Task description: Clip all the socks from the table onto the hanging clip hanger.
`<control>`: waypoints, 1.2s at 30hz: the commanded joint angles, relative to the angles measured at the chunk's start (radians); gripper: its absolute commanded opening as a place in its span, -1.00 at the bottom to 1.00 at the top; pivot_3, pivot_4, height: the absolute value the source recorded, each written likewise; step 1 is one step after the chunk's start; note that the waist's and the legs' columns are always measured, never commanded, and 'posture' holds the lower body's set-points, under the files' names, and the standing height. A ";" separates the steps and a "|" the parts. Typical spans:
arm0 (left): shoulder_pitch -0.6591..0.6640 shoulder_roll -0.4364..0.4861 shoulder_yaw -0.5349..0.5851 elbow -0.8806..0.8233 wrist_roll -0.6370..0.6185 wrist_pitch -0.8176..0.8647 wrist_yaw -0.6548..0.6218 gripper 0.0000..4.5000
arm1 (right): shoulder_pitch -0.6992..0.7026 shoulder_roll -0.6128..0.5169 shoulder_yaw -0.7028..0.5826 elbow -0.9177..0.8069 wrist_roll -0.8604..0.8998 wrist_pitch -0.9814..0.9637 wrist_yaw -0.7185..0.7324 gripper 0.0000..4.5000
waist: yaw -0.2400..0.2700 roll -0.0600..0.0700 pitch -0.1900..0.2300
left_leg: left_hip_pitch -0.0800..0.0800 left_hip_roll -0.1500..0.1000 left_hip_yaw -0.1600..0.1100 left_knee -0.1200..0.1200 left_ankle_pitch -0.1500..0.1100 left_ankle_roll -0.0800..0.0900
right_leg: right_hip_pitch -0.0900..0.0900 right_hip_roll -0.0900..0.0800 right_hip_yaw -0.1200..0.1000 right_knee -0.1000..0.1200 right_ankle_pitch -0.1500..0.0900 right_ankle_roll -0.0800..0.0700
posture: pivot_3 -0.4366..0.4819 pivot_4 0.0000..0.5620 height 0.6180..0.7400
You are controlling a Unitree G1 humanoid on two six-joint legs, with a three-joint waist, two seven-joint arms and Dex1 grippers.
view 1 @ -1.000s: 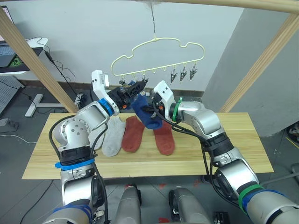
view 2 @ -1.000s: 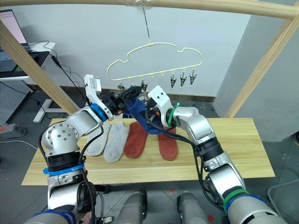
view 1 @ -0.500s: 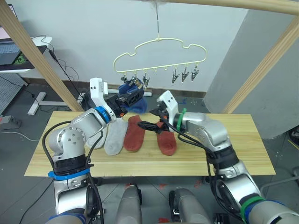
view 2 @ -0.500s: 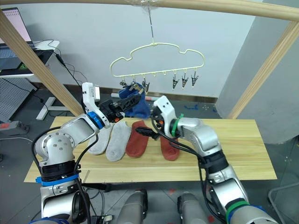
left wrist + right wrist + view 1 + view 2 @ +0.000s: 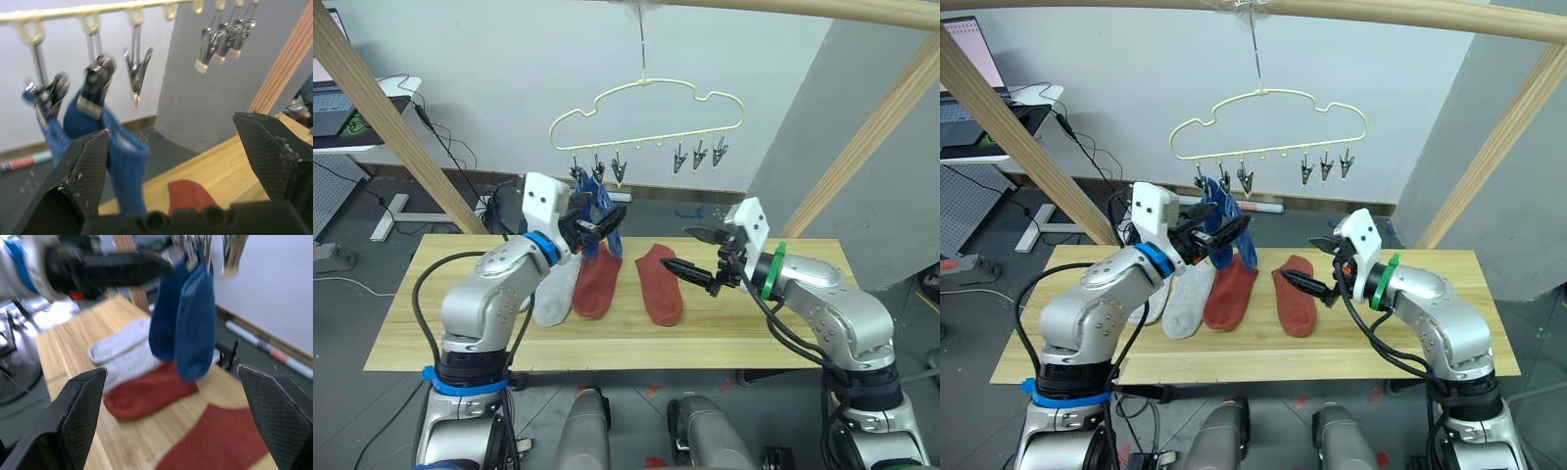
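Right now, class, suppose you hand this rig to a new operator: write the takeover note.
Left gripper: jaws open, empty, raised beside the hung blue socks.
Right gripper: jaws open, empty, held above the table near the right-hand red sock.
Done: both blue socks hang from the two leftmost clips of the clip hanger.
Left: two red socks and two grey socks lie on the table; four clips are free.

Wooden pole frame (image 5: 382, 113) overhead and aslant, laptop (image 5: 335, 108) on a side desk (black cables (image 5: 445, 147) trailing nearby).
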 commanded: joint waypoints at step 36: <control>-0.209 -0.229 -0.018 0.486 0.354 -0.581 0.127 0.22 | -0.137 -0.043 -0.105 -0.041 0.167 -0.050 -0.128 1.00 | -0.019 0.000 0.000 | 0.000 0.000 0.001 0.001 0.000 0.000 | 0.000 0.001 0.000 0.000 0.001 -0.001 | -0.13 -0.36 1.00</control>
